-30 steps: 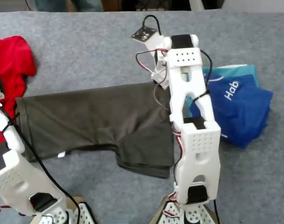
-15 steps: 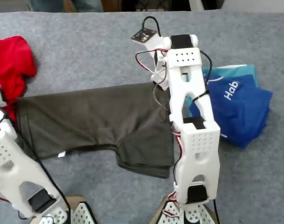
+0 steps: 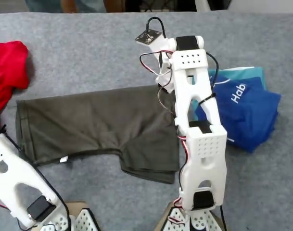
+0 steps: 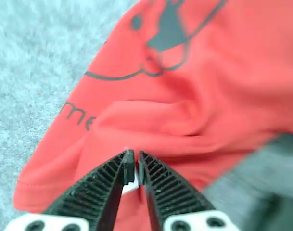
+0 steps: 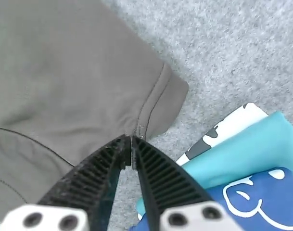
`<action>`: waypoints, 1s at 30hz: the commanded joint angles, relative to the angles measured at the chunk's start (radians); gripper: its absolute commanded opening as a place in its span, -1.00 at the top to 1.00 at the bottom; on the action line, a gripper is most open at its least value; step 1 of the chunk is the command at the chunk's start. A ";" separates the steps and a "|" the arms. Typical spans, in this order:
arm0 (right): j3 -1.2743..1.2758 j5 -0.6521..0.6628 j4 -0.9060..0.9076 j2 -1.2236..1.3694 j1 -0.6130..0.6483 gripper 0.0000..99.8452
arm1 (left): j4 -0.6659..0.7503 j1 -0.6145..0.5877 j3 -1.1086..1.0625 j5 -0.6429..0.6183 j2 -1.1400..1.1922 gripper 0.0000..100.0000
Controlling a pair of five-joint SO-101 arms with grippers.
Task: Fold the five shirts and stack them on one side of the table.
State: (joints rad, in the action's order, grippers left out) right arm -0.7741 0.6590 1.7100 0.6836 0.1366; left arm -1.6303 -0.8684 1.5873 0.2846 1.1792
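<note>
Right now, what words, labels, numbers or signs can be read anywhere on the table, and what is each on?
On the blue shirt: white lettering, cut short at a fold; no whole word reads.
On the red shirt: dark lettering beside a dark drawing, cut off by a fold; no whole word reads.
On the olive shirt: a white tag at its edge, too small to read.
No numbers or signs.

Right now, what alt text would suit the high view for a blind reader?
An olive shirt lies spread across a grey table, with the white right arm stretched over its right edge. A red shirt sits left, folded blue shirts right.
</note>
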 commanded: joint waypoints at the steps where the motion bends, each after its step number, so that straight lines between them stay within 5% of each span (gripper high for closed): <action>1: -0.041 -0.002 0.003 -0.035 0.014 0.97 | -0.127 0.085 0.077 -0.017 -0.080 0.91; 11: -0.041 0.000 0.002 -0.035 0.014 0.97 | -0.137 0.166 -0.120 -0.086 -0.390 0.91; 19: -0.042 0.002 -0.015 -0.025 0.014 0.97 | -0.106 0.203 -1.110 0.006 -1.007 0.91; 24: -0.050 0.029 -0.015 0.036 0.014 0.97 | 0.181 0.193 -1.721 0.080 -1.292 0.88; 30: -0.050 0.029 -0.017 0.065 0.014 0.97 | 0.239 0.157 -2.055 0.114 -1.402 0.77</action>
State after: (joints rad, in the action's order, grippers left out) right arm -0.7802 0.6805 1.7070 0.7541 0.1381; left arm -1.4200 -0.6782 -0.3583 0.3859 -0.1481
